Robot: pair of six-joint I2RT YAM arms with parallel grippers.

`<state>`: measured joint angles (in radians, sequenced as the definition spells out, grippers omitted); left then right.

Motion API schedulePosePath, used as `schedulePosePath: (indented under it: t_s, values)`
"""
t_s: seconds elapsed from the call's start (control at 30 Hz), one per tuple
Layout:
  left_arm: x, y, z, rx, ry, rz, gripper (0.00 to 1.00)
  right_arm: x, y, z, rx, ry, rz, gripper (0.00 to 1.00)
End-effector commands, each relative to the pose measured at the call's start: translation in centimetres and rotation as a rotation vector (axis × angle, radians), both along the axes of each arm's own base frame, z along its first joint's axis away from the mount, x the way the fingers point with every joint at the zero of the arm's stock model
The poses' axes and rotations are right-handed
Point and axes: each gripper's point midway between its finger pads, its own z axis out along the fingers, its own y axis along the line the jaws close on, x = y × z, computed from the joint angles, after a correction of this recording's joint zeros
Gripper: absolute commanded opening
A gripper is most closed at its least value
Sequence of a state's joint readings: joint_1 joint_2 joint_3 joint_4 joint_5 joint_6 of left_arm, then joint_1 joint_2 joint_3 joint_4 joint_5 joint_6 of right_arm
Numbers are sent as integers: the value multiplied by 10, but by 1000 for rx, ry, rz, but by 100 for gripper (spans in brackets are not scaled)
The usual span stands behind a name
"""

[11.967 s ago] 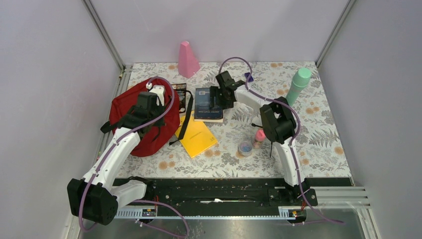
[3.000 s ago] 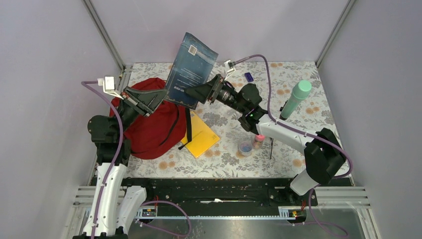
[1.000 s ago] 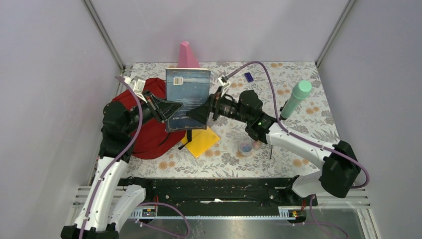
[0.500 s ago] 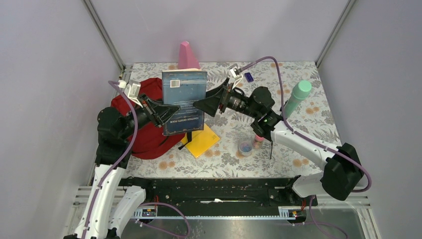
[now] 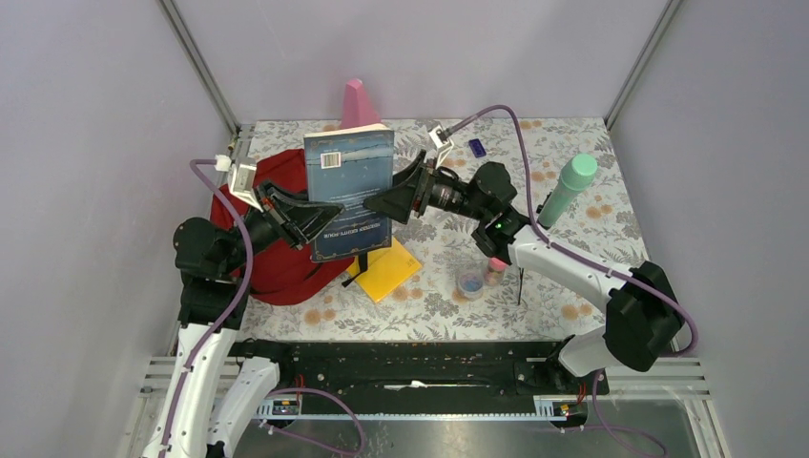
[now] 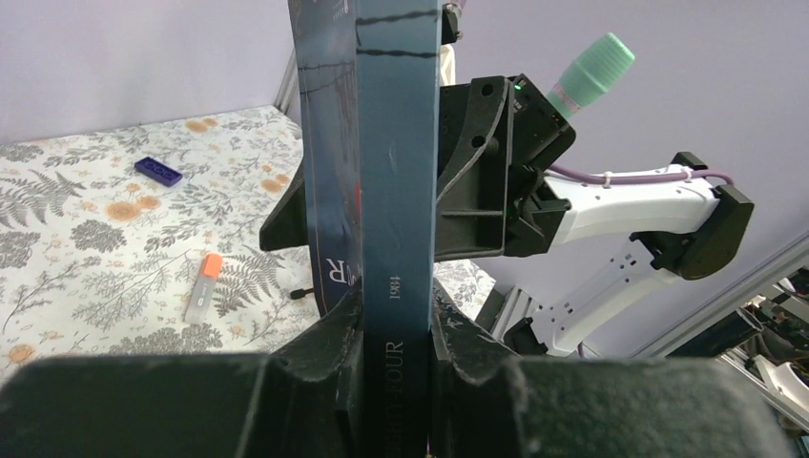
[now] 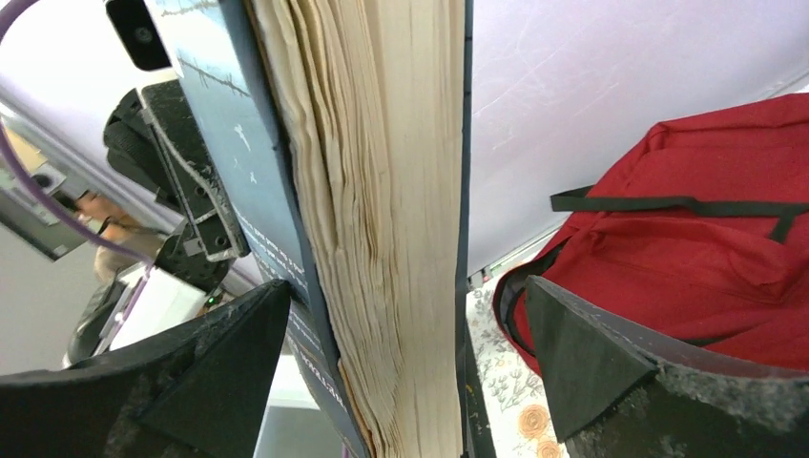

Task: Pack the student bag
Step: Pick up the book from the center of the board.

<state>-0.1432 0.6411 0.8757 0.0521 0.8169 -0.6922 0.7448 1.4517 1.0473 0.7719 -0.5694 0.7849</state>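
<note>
A dark blue paperback book (image 5: 349, 186) stands upright in the air above the student bag (image 5: 277, 262), a dark red backpack lying at the table's left. My left gripper (image 5: 322, 218) is shut on the book's spine (image 6: 396, 191), one finger pressed on each cover. My right gripper (image 5: 393, 197) is open, its fingers standing apart on either side of the book's cream page edge (image 7: 382, 191) without touching it. In the right wrist view the red bag (image 7: 706, 258) with its black strap lies behind the right finger.
A yellow notebook (image 5: 386, 270) lies by the bag under the book. A pink cone (image 5: 357, 100) stands at the back and a green bottle (image 5: 570, 188) at the right. A purple block (image 5: 476, 147), a small round jar (image 5: 469, 281) and a pink item (image 5: 496, 262) lie around.
My right gripper has spread its jaws off the book, which now hangs from the left gripper alone. The left arm has drawn the book slightly left and back.
</note>
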Motion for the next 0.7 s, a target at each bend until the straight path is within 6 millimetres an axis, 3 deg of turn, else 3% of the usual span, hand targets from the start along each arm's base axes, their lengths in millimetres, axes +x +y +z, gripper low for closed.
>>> schedulePosePath:
  t_s: [0.0, 0.13, 0.37, 0.57, 0.67]
  values:
    - [-38, 0, 69, -59, -275, -61, 0, -22, 2, 40, 87, -106, 115, 100]
    - [-39, -2, 71, -84, -290, -80, 0, -40, 2, 58, 130, -143, 214, 100]
    - [-35, -3, 67, -81, -290, -89, 0, -62, 2, 72, 158, -152, 307, 95]
    - [-19, 7, 53, 9, -283, 42, 0, -69, -4, 78, 186, -145, 327, 58]
    - [-11, 12, 48, 35, -276, 94, 0, -71, -5, 80, 194, -143, 332, 45]
